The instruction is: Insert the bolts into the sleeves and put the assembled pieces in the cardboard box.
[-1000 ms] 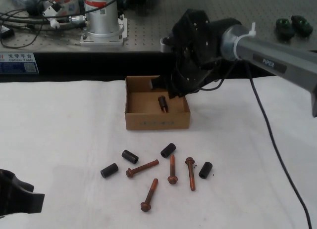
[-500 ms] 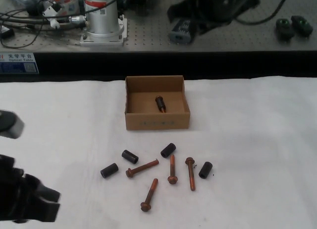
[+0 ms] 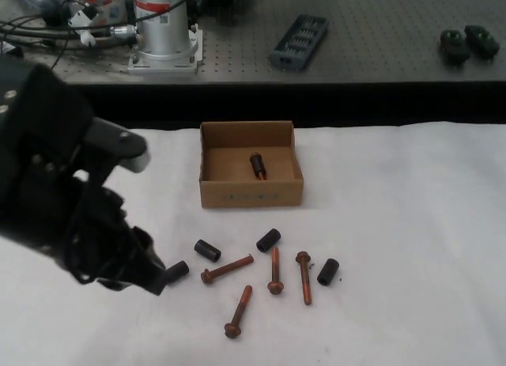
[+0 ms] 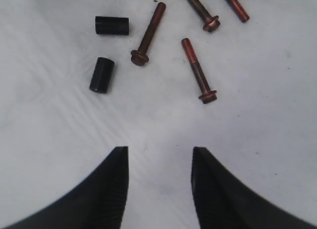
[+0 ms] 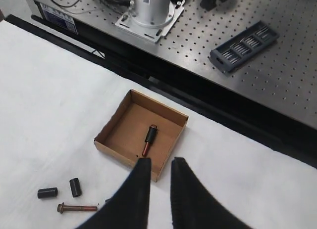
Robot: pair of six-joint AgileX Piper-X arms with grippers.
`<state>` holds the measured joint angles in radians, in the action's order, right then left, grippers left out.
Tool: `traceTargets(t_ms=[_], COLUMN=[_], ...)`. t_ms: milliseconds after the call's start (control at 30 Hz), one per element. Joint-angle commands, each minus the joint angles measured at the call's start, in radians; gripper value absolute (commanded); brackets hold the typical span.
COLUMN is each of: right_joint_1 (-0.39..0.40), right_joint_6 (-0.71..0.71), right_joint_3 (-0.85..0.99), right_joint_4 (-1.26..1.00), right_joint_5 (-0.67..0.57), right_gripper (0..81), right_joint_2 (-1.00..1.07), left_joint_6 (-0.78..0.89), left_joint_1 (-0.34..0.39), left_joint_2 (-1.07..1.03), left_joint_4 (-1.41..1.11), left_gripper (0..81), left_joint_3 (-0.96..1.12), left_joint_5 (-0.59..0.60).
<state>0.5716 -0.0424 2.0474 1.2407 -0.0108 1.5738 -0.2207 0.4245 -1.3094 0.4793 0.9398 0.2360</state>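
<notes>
The cardboard box (image 3: 212, 194) stands mid-bench with one assembled bolt-and-sleeve piece (image 3: 257, 164) inside. In front of it lie several copper-coloured bolts (image 3: 227, 269) and several black sleeves (image 3: 207, 250) on the white cloth. My left arm (image 3: 63, 184) hangs over the bench's left side, its tip beside the leftmost sleeve (image 3: 177, 271). My left gripper (image 4: 159, 157) is open and holds nothing, a short way from a sleeve (image 4: 102, 75) and a bolt (image 4: 199, 70). My right gripper (image 5: 160, 162) is high above the box (image 5: 115, 151), its fingers slightly apart and bare.
Behind the cloth is a perforated metal table with a silver post base (image 3: 162, 26), a grey-blue slotted tray (image 3: 299, 40) and two dark green parts (image 3: 469, 42). Cables lie at the back left. White cloth stretches open to the right of the parts.
The right arm has pulled away from over the box, leaving the assembled piece inside. The left arm has come up from the lower left corner to beside the loose parts.
</notes>
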Motion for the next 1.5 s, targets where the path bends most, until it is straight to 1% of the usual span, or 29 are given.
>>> traceTargets(t_ms=[0, 100, 200, 267, 333, 433, 600, 700, 767, 833, 933, 1067, 1167, 1333, 1467], right_joint_1=[0.000, 0.000, 0.000, 0.000, 0.000, 0.000, 0.000, 0.000, 0.000, 0.000, 0.000, 0.000, 0.000, 0.000, 0.000], right_joint_6=[-0.026, -0.026, -0.037, -0.046, -0.050, -0.079, -0.075, -0.048, -0.036, -0.009, 0.037, 0.098, 0.103, 0.103, 0.103], right_joint_3=[0.014, 0.014, 0.007, -0.052, -0.169, -0.406, -0.828, -1.013, -1.112, -1.180, -1.240, -1.268, -1.267, -1.267, -1.267], right_joint_4=[0.041, 0.074, 0.109, 0.088, 0.048, -0.052, -0.362, -0.524, -0.569, -0.564, -0.516, -0.436, -0.386, -0.366, -0.364], right_joint_5=[0.003, 0.011, 0.027, 0.026, 0.026, 0.026, 0.026, 0.023, 0.023, 0.023, 0.023, 0.023, 0.023, 0.023, 0.023], right_gripper=[11.4, 11.4, 11.4, 11.4, 11.4, 11.4, 11.4, 11.4, 11.4, 11.4, 11.4, 11.4, 11.4, 11.4, 11.4], right_joint_2=[-0.066, -0.126, -0.184, -0.241, -0.307, -0.428, -0.690, -0.854, -0.941, -1.030, -1.132, -1.225, -1.253, -1.259, -1.259], left_joint_6=[-0.088, -0.144, -0.163, -0.183, -0.195, -0.210, -0.217, -0.254, -0.271, -0.294, -0.330, -0.345, -0.345, -0.345, -0.341], left_joint_1=[0.034, 0.051, 0.053, 0.053, 0.053, 0.053, 0.053, 0.053, 0.053, 0.053, 0.053, 0.053, 0.053, 0.053, 0.053], left_joint_2=[-0.092, -0.158, -0.221, -0.255, -0.279, -0.304, -0.327, -0.336, -0.344, -0.360, -0.396, -0.458, -0.507, -0.570, -0.601], left_joint_4=[0.052, 0.052, 0.052, 0.046, 0.042, 0.041, 0.006, -0.040, -0.068, -0.094, -0.098, -0.098, -0.086, -0.037, 0.035], left_gripper=[30.4, 30.4, 30.4, 30.4, 30.4, 30.4, 30.4, 30.4, 30.4, 30.4, 30.4, 30.4, 30.4, 30.4, 30.4], left_joint_3=[0.075, 0.117, 0.145, 0.158, 0.162, 0.162, 0.162, 0.162, 0.162, 0.164, 0.179, 0.222, 0.280, 0.382, 0.425], left_joint_5=[-0.072, -0.123, -0.129, -0.166, -0.182, -0.182, -0.192, -0.191, -0.203, -0.215, -0.236, -0.262, -0.284, -0.284, -0.277])
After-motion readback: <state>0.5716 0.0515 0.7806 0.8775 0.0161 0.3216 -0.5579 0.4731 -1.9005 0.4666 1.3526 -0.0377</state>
